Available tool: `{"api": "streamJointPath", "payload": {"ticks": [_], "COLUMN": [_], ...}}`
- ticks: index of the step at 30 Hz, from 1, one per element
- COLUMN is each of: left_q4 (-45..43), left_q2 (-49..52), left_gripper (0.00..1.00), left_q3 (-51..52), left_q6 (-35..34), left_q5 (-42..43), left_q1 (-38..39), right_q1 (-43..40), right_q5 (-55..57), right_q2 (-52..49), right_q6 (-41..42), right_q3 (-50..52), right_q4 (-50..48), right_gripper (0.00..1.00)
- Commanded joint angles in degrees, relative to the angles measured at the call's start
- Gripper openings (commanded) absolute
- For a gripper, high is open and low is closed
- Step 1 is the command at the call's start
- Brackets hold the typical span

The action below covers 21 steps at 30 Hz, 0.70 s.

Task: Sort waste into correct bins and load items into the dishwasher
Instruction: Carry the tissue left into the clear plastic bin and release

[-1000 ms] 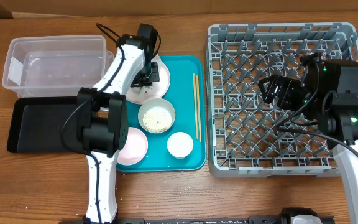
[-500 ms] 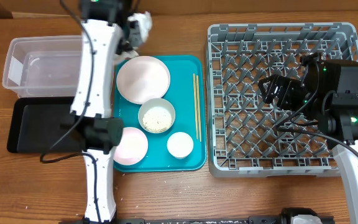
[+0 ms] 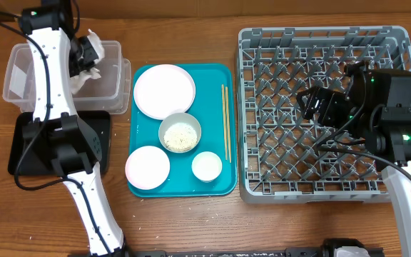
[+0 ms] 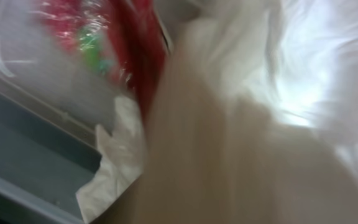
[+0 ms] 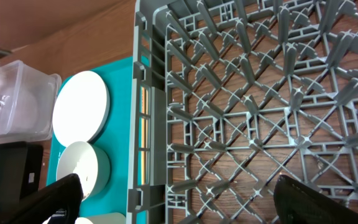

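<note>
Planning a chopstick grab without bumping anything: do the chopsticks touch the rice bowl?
Apart. The overhead view shows a plain strip of bare teal tray between the chopsticks and the rice bowl.

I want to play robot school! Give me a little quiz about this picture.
1. True or false: the rack already has a plate in it.
2. Pick one: the napkin in the left gripper hangs over A) the clear tub, B) the black tray, C) the rack.
3. Count: how many round dishes sit on the teal tray?

Key: 1 false; 2 A; 3 four.
</note>
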<state>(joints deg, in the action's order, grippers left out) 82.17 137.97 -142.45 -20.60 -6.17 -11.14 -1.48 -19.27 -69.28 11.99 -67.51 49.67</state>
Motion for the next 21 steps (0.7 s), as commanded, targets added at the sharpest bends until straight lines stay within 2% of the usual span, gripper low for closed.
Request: {"api": "streamJointPath", "payload": {"ticks": [1,4,7,10,12,18,21], "left_q4": [-1.25,-0.28,4.42,11.06,14.67,14.67,14.64], "left_q2": [-0.07,-0.09,-0.11,-0.13,-0.26,-9.18,-14.97], "left_gripper": [0.66,0.77,0.82,0.82,0.76,0.76,0.77], "left_q3": [2.4,-0.04,-6.58,-16.7,-23.37,-21.49,-13.66], "left_q6": [0.5,3.26,7.85,13.33,16.2,16.76,19.26], "left_q5": [0.07,0.09,0.35,4.57,7.82,23.63,25.16], "left_q1": [0.07,0.07,0.13,0.72,1.29,2.91,5.81], "right_q1": [-0.15,-0.15,-0.15,-0.15,-0.15,-0.15,-0.15], "right_q5": [-0.13,-0.13,-0.13,-0.13,-0.13,-0.13,-0.11], "right_q2": [0.35,0.35,0.35,0.35,0.35,0.37,0.37], "right_q6": [-0.04,-0.04,-0.04,-0.04,-0.04,-0.04,-0.07], "right_q3": [-1.2,-1.2,-1.2,-1.2,-1.2,-1.2,-1.2], "right_q4": [0.28,0.17,0.17,0.2,0.24,1.51,1.66], "right_gripper": [1.0,1.0,1.0,1.0,1.0,1.0,1.0]}}
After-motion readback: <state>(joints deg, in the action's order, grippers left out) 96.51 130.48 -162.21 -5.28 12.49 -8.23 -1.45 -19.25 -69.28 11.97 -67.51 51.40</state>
